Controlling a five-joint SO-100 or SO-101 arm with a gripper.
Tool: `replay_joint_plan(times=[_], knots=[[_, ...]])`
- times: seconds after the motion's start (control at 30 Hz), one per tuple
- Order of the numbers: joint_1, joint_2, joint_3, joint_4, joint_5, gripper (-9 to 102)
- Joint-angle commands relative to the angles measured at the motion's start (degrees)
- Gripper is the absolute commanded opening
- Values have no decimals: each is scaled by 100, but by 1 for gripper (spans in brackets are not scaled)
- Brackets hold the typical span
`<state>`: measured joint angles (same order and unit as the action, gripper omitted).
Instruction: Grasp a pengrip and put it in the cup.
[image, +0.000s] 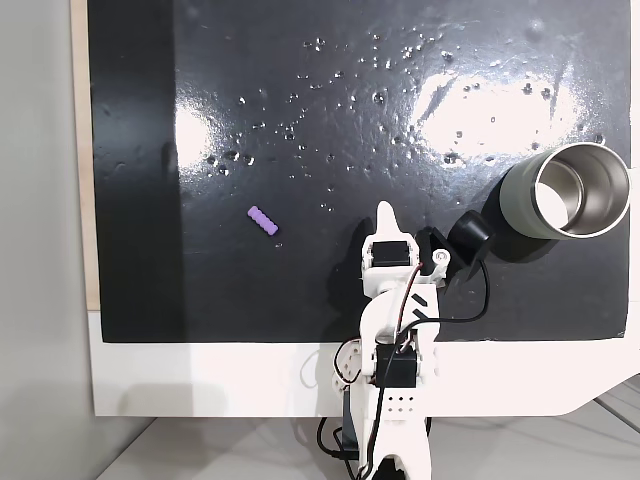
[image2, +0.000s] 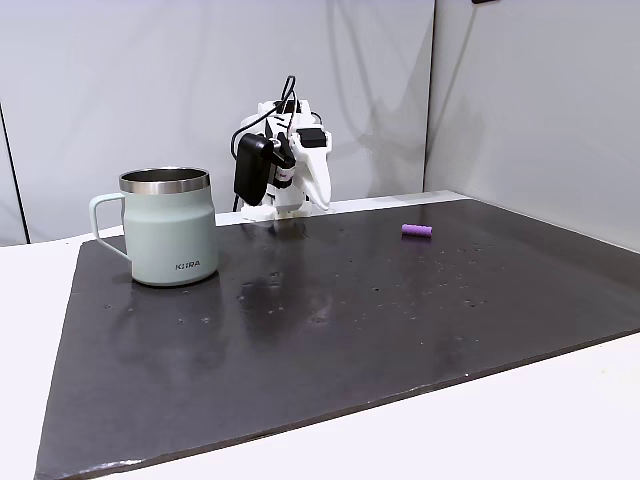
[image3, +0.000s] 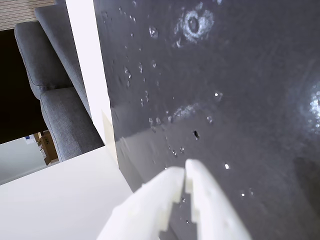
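Arm folded near table edge, nothing held.
I see the gripper (image3: 184, 170) with its fingers pressed together and empty, above the black mat (image: 330, 120). The pengrip (image: 263, 220) lies flat on the mat, well apart, left of the gripper in a fixed view. The cup (image: 567, 190) stands upright at the mat's right edge, handle visible in a fixed view (image2: 171, 226).

Taking the arm (image: 395, 300) as our landmark in a fixed view, we see it at the mat's (image: 300, 60) near edge. The pengrip (image: 264, 219) lies on the mat to its left, well apart. The cup (image: 565, 190) stands on the mat to its right, near the mat's right edge.
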<state>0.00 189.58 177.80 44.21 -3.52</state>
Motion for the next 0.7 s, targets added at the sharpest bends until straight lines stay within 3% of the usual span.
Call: replay_joint_plan(times=[0.0,0.4,0.67], knots=[[18,62,-18,0,35,0],[-9,62,-18,0,-35,0],[-272,-88,-1090,606,-1582,0]])
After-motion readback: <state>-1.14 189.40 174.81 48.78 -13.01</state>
